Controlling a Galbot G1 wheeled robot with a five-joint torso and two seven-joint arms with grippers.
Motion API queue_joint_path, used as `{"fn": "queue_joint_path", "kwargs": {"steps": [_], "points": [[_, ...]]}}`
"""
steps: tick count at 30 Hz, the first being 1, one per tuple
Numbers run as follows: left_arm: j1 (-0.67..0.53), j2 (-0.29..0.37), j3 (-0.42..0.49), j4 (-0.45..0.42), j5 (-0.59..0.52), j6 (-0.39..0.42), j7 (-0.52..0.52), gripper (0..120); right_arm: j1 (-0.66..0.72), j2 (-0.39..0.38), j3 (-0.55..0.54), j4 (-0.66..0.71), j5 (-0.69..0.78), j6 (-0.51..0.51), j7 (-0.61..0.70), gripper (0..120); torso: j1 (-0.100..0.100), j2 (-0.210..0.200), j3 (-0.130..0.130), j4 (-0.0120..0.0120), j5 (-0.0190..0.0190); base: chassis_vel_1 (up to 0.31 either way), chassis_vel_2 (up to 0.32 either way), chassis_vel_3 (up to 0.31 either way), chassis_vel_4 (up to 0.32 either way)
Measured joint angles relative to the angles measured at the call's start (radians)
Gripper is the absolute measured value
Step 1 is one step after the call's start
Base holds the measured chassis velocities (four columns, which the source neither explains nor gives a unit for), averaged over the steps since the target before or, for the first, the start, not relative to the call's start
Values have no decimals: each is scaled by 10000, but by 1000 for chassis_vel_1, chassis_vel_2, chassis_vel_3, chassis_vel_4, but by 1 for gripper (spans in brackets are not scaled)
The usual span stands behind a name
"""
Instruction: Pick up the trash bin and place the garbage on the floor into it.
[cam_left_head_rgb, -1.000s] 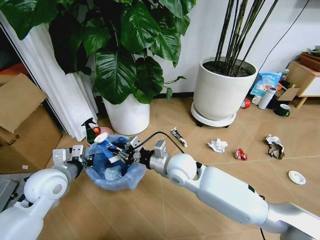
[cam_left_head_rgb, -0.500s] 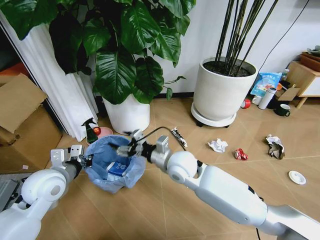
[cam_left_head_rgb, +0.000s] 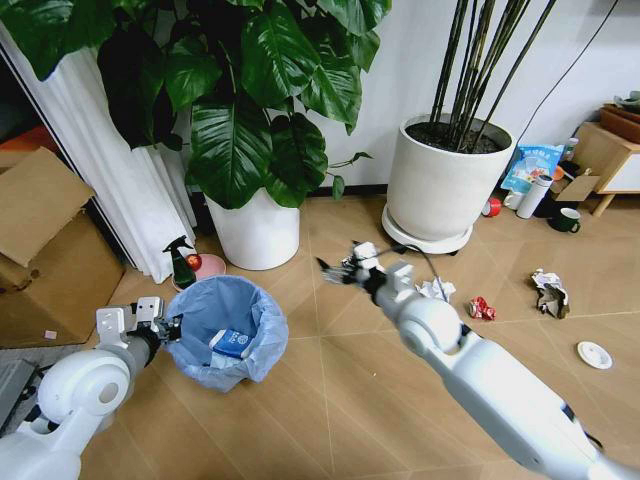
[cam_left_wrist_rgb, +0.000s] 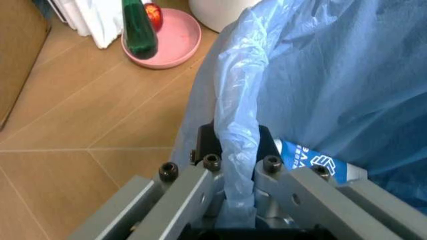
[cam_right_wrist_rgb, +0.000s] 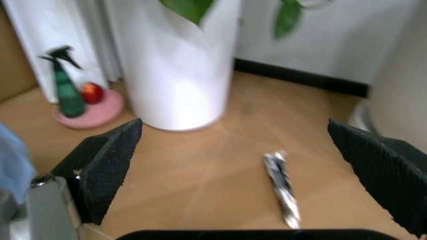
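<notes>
The trash bin (cam_left_head_rgb: 228, 322), lined with a light blue bag, stands on the floor (cam_left_head_rgb: 330, 400) at the left. My left gripper (cam_left_head_rgb: 163, 326) is shut on its rim; the left wrist view shows the fingers (cam_left_wrist_rgb: 200, 180) pinching the bag fold (cam_left_wrist_rgb: 237, 130). A blue-white carton (cam_left_head_rgb: 230, 345) lies inside the bin. My right gripper (cam_left_head_rgb: 338, 264) hangs open above the floor between the two pots, over a silvery wrapper (cam_right_wrist_rgb: 281, 192). More garbage lies to the right: a white paper wad (cam_left_head_rgb: 437, 291), a red scrap (cam_left_head_rgb: 481, 309), a crumpled wrapper (cam_left_head_rgb: 549, 292) and a white lid (cam_left_head_rgb: 593, 354).
Two big white plant pots (cam_left_head_rgb: 258, 232) (cam_left_head_rgb: 440, 190) stand at the back. A green spray bottle (cam_left_head_rgb: 181, 262) on a pink dish (cam_left_head_rgb: 208, 267) sits behind the bin. Cardboard boxes (cam_left_head_rgb: 45, 255) are at the left; a mug (cam_left_head_rgb: 566, 220) and wooden furniture (cam_left_head_rgb: 612, 155) are far right.
My right gripper let the blue-white carton go into the bin, then swung away to the right and now hangs open over the floor between the pots. The left gripper kept its hold.
</notes>
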Motion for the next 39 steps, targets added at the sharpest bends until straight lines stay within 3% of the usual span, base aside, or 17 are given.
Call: {"fn": "queue_joint_path", "kwargs": {"steps": [4,14,39], "points": [[227,-115,-12,-172,276,-58,111,0,-696,22,857,-113,-135,57,-314,100,0,0,0,3,1,0,0,0,0],[457,-80,-51,-446,354,-112,137,0,-1087,131,1370,-162,-176,133,-412,100,0,0,0,4,-1,0,0,0,0],[711,-78,-146,-684,502,-242,194,0,-1288,175,1441,-99,-330,219,-441,100,1,0,1,5,-2,-50,-47,50,47]]}}
